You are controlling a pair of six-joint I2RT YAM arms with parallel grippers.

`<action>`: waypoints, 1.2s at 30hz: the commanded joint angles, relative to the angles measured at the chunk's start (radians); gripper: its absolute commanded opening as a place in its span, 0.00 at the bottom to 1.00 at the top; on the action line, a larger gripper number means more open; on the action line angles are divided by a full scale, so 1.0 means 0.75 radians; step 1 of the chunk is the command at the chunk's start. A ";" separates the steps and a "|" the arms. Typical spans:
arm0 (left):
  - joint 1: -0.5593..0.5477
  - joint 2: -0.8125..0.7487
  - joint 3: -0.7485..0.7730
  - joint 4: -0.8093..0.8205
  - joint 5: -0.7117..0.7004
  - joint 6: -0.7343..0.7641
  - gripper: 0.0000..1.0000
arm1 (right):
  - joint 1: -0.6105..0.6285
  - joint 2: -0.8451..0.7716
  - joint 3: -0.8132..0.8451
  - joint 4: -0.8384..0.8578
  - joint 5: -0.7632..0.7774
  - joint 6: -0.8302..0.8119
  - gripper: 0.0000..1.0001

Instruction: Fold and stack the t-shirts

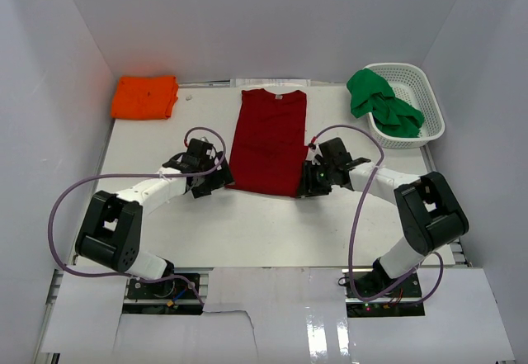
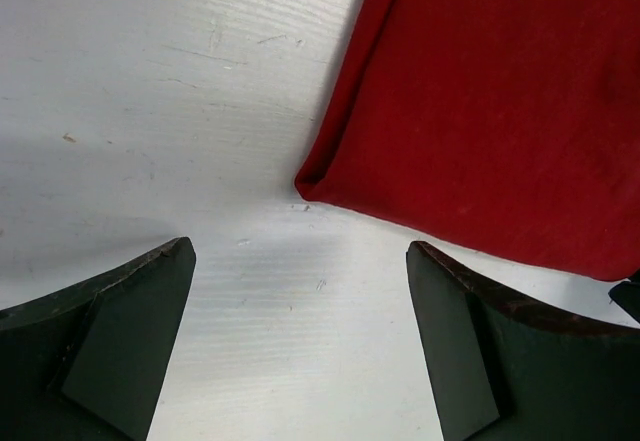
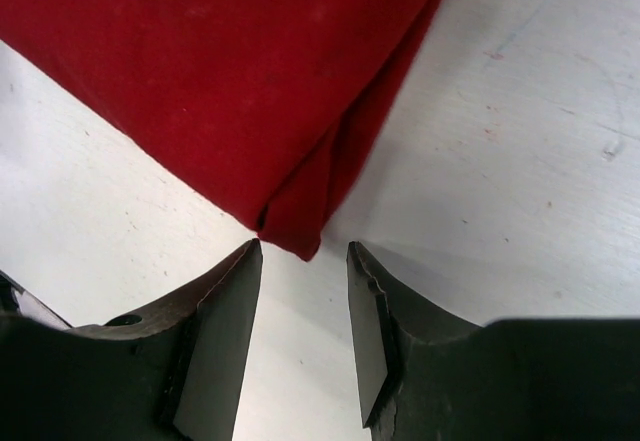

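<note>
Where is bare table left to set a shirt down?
Free: the table strip between dark red t-shirt and near edge; the gap between it and the orange t-shirt. Crowded: its near corners, with left gripper and right gripper; the basket, holding the green t-shirt.

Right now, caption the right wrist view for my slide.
Open right gripper poised at the corner of the dark red t-shirt on the white table.

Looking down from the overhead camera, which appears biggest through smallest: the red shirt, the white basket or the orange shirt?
1. Red shirt, spread flat.
2. White basket.
3. Orange shirt, folded small.
</note>
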 commanded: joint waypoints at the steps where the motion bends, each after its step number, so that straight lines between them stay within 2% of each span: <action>1: 0.002 -0.022 -0.040 0.174 0.011 0.004 0.98 | 0.008 0.019 -0.013 0.147 -0.059 0.034 0.46; 6: 0.002 0.021 -0.105 0.319 -0.044 -0.021 0.98 | 0.008 0.088 0.013 0.186 -0.074 0.034 0.46; 9: 0.002 0.080 -0.105 0.365 -0.067 -0.027 0.97 | 0.012 0.133 0.038 0.194 -0.068 0.030 0.36; 10: 0.002 0.100 -0.089 0.363 -0.075 -0.021 0.95 | 0.010 0.153 0.050 0.186 -0.070 0.026 0.28; 16: 0.002 0.184 -0.071 0.362 -0.103 -0.013 0.90 | 0.016 0.168 0.038 0.206 -0.072 0.016 0.12; 17: 0.002 0.191 -0.075 0.369 -0.095 -0.009 0.87 | 0.018 0.168 0.038 0.208 -0.072 0.014 0.08; 21: 0.002 0.205 -0.091 0.377 -0.057 -0.011 0.79 | 0.019 0.178 0.052 0.198 -0.076 0.010 0.08; 29: 0.002 0.037 -0.185 0.340 -0.014 -0.056 0.77 | 0.019 0.188 0.077 0.171 -0.070 0.001 0.08; 36: 0.002 0.119 -0.159 0.367 0.054 -0.058 0.62 | 0.021 0.193 0.077 0.165 -0.068 0.001 0.08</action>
